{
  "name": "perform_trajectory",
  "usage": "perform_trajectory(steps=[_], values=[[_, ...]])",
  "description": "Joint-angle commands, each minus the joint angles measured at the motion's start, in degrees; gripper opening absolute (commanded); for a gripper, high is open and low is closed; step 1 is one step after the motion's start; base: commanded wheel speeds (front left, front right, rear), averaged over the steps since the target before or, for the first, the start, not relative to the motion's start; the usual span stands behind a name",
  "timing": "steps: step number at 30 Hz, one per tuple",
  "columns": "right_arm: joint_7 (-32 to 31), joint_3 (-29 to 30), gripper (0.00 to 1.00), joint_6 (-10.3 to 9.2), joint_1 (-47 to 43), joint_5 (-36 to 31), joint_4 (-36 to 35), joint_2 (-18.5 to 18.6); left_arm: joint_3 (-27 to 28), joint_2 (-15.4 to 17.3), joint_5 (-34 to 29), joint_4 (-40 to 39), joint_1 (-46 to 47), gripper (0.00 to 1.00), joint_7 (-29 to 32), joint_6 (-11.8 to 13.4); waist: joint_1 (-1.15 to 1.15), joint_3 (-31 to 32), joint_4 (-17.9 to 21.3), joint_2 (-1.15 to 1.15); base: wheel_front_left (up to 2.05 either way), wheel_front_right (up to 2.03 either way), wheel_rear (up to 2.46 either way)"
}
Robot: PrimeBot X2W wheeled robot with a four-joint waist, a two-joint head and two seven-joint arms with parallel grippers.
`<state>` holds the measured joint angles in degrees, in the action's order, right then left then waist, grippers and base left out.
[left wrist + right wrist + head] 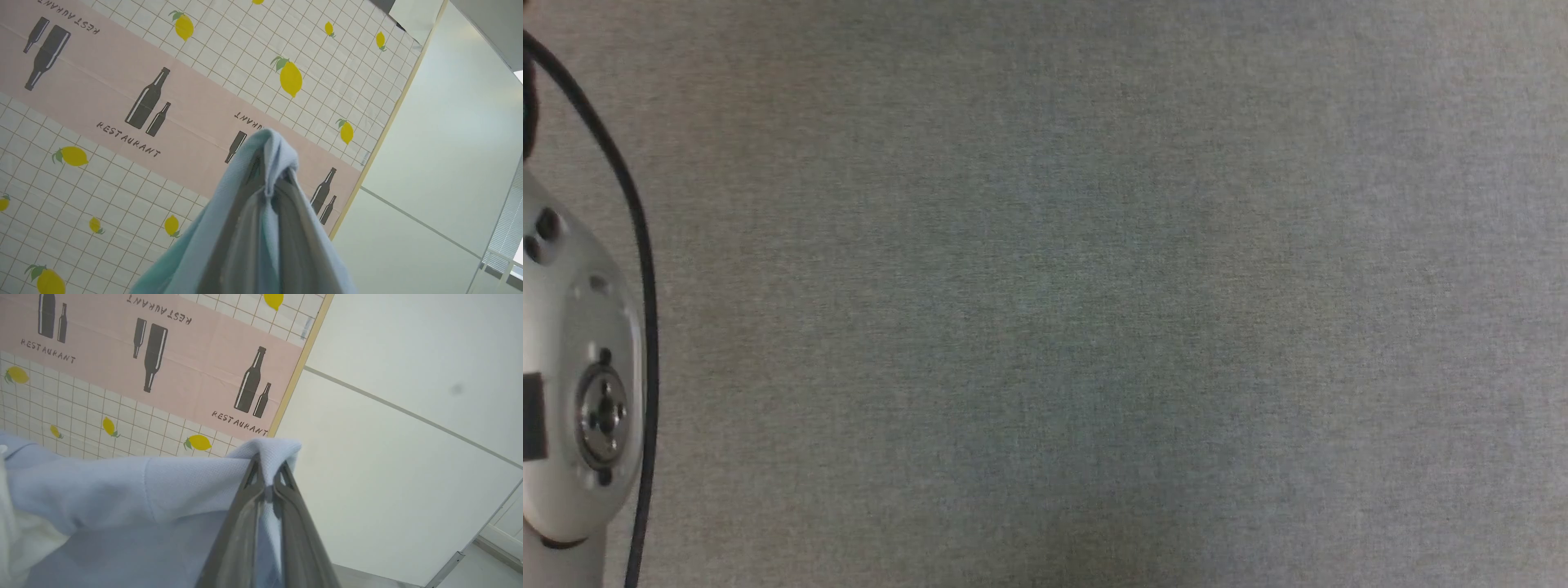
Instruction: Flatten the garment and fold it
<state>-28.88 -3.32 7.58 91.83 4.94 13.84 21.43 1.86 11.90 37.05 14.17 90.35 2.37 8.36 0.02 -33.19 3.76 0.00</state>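
The garment (196,249) is a light blue knit shirt, and it hangs from both grippers. In the left wrist view my left gripper (270,185) is shut on a bunched fold that drapes over the fingertips and hides most of them. In the right wrist view my right gripper (267,477) is shut on another edge of the garment (122,490), which stretches away to the left. A bit of white collar (10,535) shows at that view's lower left. Both grippers point up toward a wall.
The head view looks down on a grey fabric surface (1094,327), with a pale arm joint (580,384) and a black cable (645,286) at the left edge. A lemon-and-bottle patterned cloth (122,102) covers the wall, and a white panel (408,437) stands beside it.
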Motion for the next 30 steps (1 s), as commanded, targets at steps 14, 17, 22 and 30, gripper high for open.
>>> perform_trajectory(steps=[14,17,22,30], values=[[4.66,-4.41,0.00,-0.09,-22.54,10.85,8.68,-0.51,-1.37,5.11,-0.16,8.55,-26.26,0.00,2.00,-6.27,-0.02,7.25,-1.43,0.00,0.00,0.00,0.00],[3.65,-3.93,0.00,-0.09,-32.25,14.35,6.94,-0.17,-2.27,6.00,-0.42,6.88,-36.16,0.00,2.94,-7.32,-0.02,10.88,-1.99,0.00,0.00,0.00,0.00],[1.42,1.04,0.00,-0.09,-48.23,17.52,0.14,-1.65,-2.32,6.71,-0.12,1.12,-52.66,0.00,4.87,-6.44,-0.02,16.53,-2.26,0.00,0.00,0.00,0.00],[-4.69,13.20,0.00,-0.09,-73.66,17.57,-14.35,-8.85,-1.18,5.70,-0.02,-9.37,-78.01,0.00,6.58,-1.69,-0.02,23.04,-2.39,0.00,0.00,0.00,0.00]])
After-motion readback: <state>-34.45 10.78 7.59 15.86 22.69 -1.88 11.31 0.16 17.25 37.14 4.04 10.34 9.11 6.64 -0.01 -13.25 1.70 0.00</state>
